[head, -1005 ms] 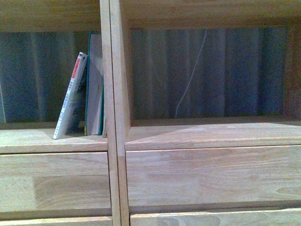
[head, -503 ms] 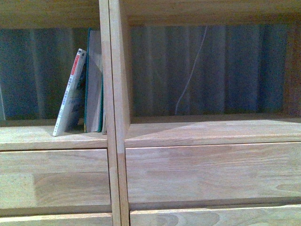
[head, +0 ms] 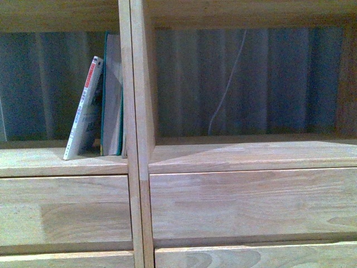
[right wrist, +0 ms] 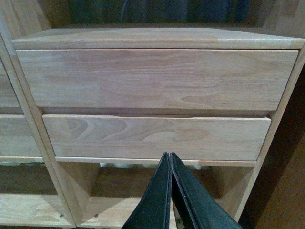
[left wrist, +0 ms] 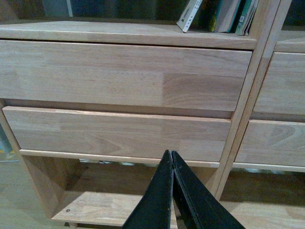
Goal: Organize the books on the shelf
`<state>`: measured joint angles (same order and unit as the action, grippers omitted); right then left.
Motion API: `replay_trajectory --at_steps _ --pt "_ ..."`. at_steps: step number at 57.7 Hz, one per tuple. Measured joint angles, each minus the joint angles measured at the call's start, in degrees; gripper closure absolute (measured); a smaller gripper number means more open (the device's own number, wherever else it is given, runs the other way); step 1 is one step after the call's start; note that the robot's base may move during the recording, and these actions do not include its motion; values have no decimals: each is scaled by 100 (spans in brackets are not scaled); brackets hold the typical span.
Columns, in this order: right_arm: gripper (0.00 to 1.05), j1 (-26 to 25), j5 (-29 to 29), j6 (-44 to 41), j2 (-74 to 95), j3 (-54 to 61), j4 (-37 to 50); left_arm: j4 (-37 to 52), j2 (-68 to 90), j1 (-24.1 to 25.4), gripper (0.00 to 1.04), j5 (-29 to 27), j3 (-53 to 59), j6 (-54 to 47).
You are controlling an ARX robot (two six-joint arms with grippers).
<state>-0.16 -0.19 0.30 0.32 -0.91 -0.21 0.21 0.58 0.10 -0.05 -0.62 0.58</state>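
Shelf: one light-wood bookcase point(head: 139, 162) fills all three views, with two columns split by a doubled upright.
Open compartments in the front view: two, one in each column, both backed by a dark pleated curtain point(head: 279, 78).
Drawer fronts: the front view shows two, each cut off at the picture's side, with the top edges of two more beneath; each wrist view shows a stacked pair in full, and four in all are counted across the two columns.
Books: at least three in the front view, all in the left compartment at its right end.
White paperback point(head: 83, 109): stands on the compartment floor, tilted, its top leaning right toward the teal book, its foot well out to the left; red-and-white spine faces out.
Teal book point(head: 112, 95): taller, upright, just beside the central upright.
Cable: one thin pale cord point(head: 226, 89) hangs behind the right compartment.
Left claw point(left wrist: 172, 160): black fingers pressed together, holding nothing, in front of the left column's lower drawer.
Right claw point(right wrist: 169, 162): fingers likewise pressed together and empty, in front of the right column's lower drawer.
Only in the wrist views: the open lower compartments beneath the drawers and both claws.
In the left wrist view too: the books' lower ends on the shelf board, where more covers seem to stand than the front view shows; the count there is unclear.
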Motion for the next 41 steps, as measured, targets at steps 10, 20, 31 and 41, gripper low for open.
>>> replay_trajectory --at_steps 10,20,31,41 --pt "102 0 2 0 0 0 0 -2 -22 0 102 0 0 0" --pt "102 0 2 0 0 0 0 -2 -22 0 102 2 0 0" --pt "67 0 2 -11 0 0 0 -2 -22 0 64 2 0 2" --pt "30 0 2 -11 0 0 0 -2 -22 0 27 2 0 2"
